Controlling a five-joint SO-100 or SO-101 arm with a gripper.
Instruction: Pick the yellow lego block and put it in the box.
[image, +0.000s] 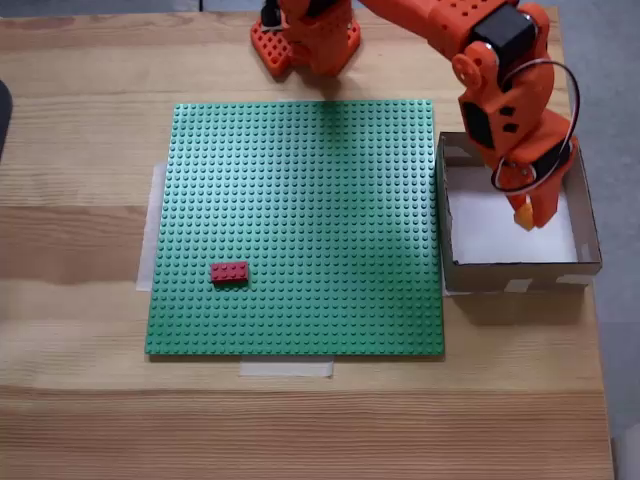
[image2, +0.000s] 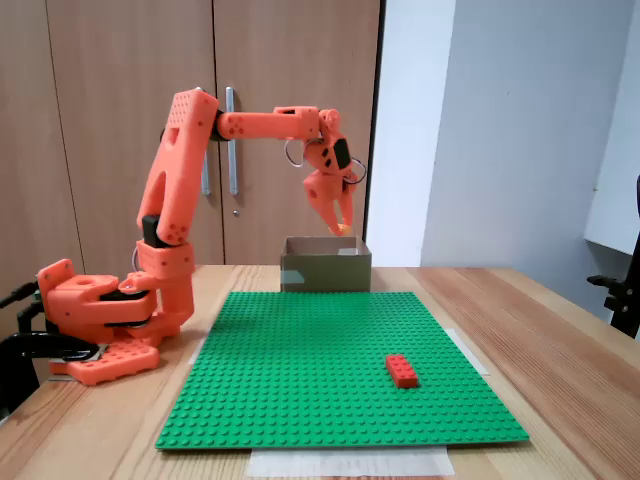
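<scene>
Pale wooden planks make up the table, and in the side-on fixed view brown cupboard doors and a white wall stand behind it. A large green studded baseplate lies flat on the table, with strips of pale tape showing at its edges.

Against the baseplate's right edge, as the top-down fixed view shows it, sits the box (brown cardboard walls, white floor, pale patches on the near wall). In the side-on view the box stands at the far edge of the baseplate.

An orange arm rises from its base near the table's left edge in the side-on view, reaches forward and bends down over the box. Its gripper points downward inside the box's outline when seen from above; from the side, the gripper hangs just above the box's top rim. Between the fingertips a small yellow-orange piece shows, the yellow lego block, and the fingers are closed around it. In the side-on view the yellow lego block appears as a small bright spot at the finger ends, above the box and not touching it.

A red brick lies flat on the baseplate toward its near left corner in the top-down view, well apart from the box.
</scene>
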